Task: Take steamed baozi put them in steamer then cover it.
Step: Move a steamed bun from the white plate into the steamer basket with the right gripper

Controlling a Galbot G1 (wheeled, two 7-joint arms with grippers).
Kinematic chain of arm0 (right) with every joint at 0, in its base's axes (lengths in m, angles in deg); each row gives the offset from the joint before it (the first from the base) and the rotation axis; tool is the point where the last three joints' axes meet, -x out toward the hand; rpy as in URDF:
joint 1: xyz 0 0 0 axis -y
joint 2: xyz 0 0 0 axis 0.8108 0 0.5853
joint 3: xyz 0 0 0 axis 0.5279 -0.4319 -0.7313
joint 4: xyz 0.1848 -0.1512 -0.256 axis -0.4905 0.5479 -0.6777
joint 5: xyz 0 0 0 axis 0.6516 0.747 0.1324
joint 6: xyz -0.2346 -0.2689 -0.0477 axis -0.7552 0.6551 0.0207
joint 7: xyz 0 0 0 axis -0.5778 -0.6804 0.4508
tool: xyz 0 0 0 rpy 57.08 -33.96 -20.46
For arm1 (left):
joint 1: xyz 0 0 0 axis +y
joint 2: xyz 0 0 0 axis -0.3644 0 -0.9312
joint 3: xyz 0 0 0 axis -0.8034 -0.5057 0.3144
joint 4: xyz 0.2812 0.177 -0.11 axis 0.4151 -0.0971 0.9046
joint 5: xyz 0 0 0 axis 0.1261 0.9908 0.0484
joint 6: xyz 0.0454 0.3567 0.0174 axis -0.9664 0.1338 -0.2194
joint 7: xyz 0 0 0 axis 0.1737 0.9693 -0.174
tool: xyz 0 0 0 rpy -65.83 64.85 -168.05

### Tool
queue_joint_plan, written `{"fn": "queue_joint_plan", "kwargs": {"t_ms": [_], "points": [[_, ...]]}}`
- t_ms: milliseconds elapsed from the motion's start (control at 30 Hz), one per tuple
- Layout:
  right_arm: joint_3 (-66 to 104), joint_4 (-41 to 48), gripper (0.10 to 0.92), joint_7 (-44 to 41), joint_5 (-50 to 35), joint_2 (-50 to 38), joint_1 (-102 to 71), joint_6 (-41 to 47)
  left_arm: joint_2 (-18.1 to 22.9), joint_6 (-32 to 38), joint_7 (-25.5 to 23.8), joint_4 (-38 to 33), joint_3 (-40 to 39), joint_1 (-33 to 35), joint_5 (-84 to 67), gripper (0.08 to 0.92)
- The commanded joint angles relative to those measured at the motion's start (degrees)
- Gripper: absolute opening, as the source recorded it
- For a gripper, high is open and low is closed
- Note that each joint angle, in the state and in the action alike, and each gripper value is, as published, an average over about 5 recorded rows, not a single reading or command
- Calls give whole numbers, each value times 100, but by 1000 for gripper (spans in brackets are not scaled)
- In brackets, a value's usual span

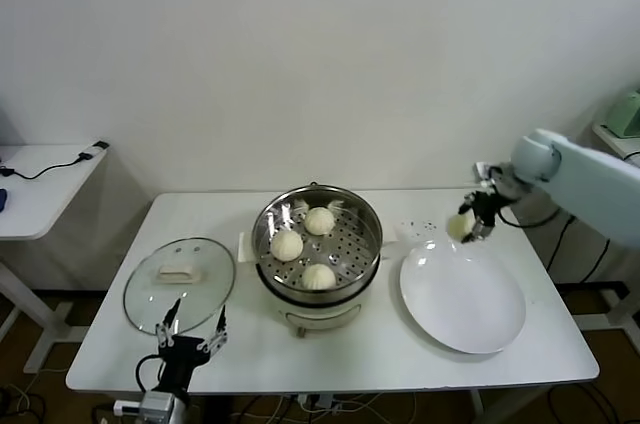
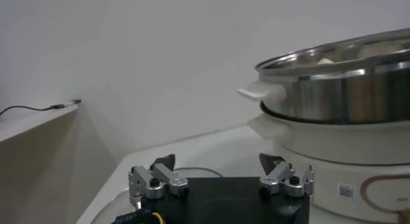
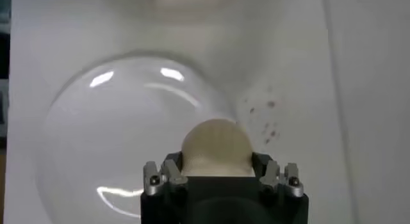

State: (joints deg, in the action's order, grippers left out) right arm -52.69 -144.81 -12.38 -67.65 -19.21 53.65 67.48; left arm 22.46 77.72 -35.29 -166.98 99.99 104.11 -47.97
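Fourth steamed baozi (image 3: 216, 148) clamped in my right end effector (image 1: 468, 225), raised above the far rim of the white plate (image 1: 470, 309). Three more baozi (image 1: 319, 221) sit on the perforated tray of the steamer (image 1: 368, 244), which stands well off to the left of that end effector, at the table's (image 1: 350, 356) middle.

The right wrist view shows the bun wedged between the two fingers (image 3: 164, 175), the plate directly below it, and a scatter of small reddish specks (image 3: 268, 120) on the table just beside the plate; the head view shows those only as faint dots.

Cover (image 1: 180, 282) lies flat on the table, white handle up, just ahead of my left end effector (image 1: 190, 336), which hangs at the near table edge with fingers spread and nothing in them.

The left wrist view shows the steamer's white side handle (image 2: 261, 91) and a small square code sticker (image 2: 346, 192) on the white base (image 2: 359, 180); I can't read any writing on it.

Side table with a black cable (image 1: 55, 166) far out to the left.
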Motion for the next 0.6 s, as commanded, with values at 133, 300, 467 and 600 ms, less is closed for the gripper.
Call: {"fn": "queue_joint_plan", "kwargs": {"t_ms": [133,300,467,600], "points": [[-2524,-235,687,363,-3295,1808,2467,422,41,-47,-61,-17,-165,-131,-116,823],[-2312,-266,685,637,-3401,2388,2083,593,4,1,-95,-41,-234,-127,-55,823],[-2323,-283,684,819,-3461,2781,1828,681,-65,21,-105,-40,-231,-128,-78,823],[-2449,-339,686,883,-3450,2911,1687,702,-92,33,-101,-34,-215,-107,-111,823]]}}
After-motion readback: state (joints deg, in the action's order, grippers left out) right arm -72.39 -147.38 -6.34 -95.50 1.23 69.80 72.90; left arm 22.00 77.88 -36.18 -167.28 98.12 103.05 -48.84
